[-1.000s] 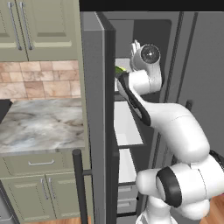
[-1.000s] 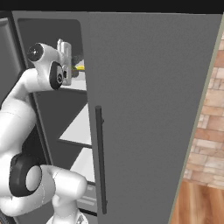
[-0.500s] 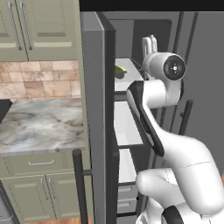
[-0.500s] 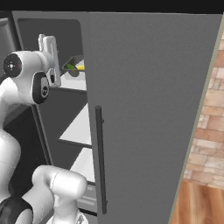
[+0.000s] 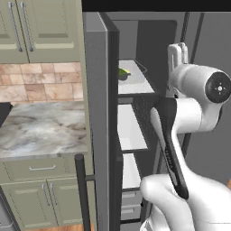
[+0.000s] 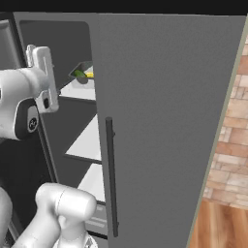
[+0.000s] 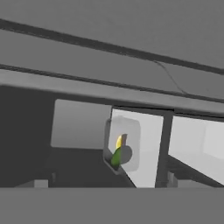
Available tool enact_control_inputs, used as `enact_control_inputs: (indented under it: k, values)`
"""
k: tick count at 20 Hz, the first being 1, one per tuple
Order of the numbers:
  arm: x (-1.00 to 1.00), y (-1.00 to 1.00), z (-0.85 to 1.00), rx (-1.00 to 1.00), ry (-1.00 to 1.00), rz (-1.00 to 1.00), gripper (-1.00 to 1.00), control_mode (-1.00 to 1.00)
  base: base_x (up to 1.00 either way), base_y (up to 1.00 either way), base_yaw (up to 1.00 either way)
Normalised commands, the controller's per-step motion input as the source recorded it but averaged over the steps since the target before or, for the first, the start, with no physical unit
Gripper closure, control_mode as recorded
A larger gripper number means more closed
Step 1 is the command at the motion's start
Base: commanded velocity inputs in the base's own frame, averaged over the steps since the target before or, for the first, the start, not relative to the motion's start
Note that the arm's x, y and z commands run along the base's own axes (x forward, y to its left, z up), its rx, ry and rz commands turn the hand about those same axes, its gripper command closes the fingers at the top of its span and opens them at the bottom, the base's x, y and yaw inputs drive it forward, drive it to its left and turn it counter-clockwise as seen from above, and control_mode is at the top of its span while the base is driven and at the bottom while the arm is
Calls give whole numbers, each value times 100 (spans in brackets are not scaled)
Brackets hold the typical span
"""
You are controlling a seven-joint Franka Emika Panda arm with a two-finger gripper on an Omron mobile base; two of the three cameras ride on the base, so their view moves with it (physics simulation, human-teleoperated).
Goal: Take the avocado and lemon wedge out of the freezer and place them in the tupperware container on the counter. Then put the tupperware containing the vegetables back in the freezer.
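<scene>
Olive-green cabinets and a marbled counter (image 5: 40,128) flank the open freezer (image 5: 135,117), whose door (image 6: 164,121) with its long dark bar handle (image 6: 111,177) stands wide. Nearest, the gripper (image 5: 177,57) is raised in front of the upper shelf (image 5: 135,83), fingers spread wide and holding nothing. Farther in, toward the shelf's back left corner, sit one avocado (image 6: 79,74) and one lemon wedge (image 6: 89,75), touching or nearly so, seemingly inside a shallow dark tray (image 6: 83,69). The avocado looks firm, light and glossy, so likely slippery; it is best pinched across its widest middle. The wedge seems small and soft; a grip across its flat faces should suit.
</scene>
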Motion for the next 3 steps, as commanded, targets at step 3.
enact_control_inputs:
  k: [3]
  values:
    - [-100, -46, 1, 0, 0, 0, -100, -100, 0, 0, 0]
